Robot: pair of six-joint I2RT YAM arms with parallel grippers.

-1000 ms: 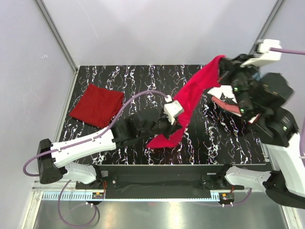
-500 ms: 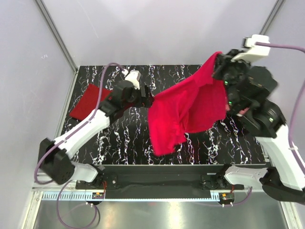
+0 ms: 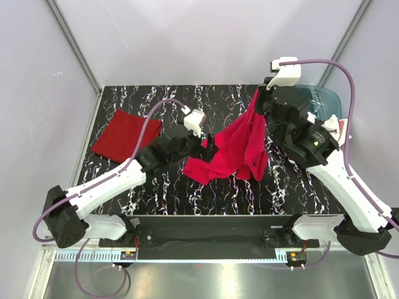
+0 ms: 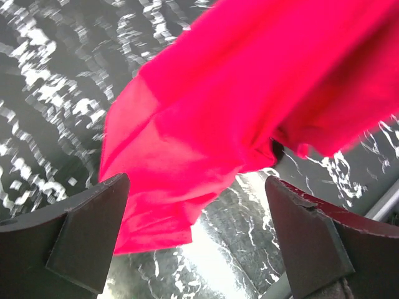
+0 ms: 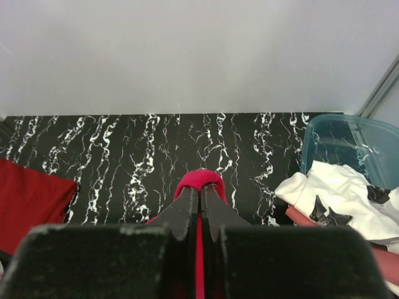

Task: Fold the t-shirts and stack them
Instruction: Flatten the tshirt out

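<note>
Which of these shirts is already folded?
The dark red shirt, a flat square at far left. The crimson shirt hangs from the right gripper; the white one lies crumpled.

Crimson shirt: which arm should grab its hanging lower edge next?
Left. The left gripper is open beside the hanging edge of the shirt; the right gripper is shut on its top, holding it up.

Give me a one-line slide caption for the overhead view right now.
Right gripper pinches the crimson t-shirt up by one edge while the open left gripper sits beside its hanging cloth.
</note>
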